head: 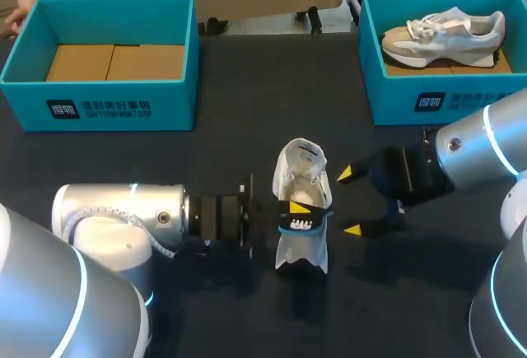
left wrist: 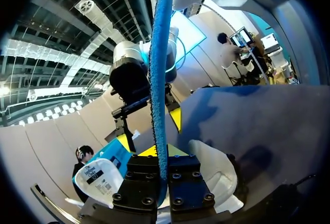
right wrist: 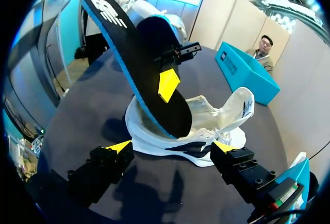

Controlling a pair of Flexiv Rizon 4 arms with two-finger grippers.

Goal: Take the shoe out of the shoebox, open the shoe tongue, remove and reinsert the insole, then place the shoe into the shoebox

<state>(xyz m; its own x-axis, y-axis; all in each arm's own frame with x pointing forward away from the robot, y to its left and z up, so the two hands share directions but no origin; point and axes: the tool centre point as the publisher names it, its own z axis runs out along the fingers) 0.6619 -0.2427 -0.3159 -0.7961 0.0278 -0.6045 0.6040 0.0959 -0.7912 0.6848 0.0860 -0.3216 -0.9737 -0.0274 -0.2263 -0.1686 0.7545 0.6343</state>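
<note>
A white shoe (head: 300, 181) lies on the dark table, its tongue (right wrist: 243, 103) pulled up. My left gripper (head: 290, 210) is shut on a black insole with a blue edge (head: 303, 223). The insole (right wrist: 149, 69) stands slanted, its lower end in the shoe's (right wrist: 206, 134) opening. In the left wrist view the insole (left wrist: 160, 90) shows edge-on between my left gripper's (left wrist: 161, 154) fingers, with the shoe (left wrist: 216, 172) below. My right gripper (head: 352, 202) is open just right of the shoe, holding nothing. In its own view the right gripper (right wrist: 172, 147) faces the shoe's side.
A teal shoebox (head: 99, 95) with a cardboard floor stands at the back left. Another teal shoebox (head: 428, 99) at the back right holds a second white and beige shoe (head: 445, 30).
</note>
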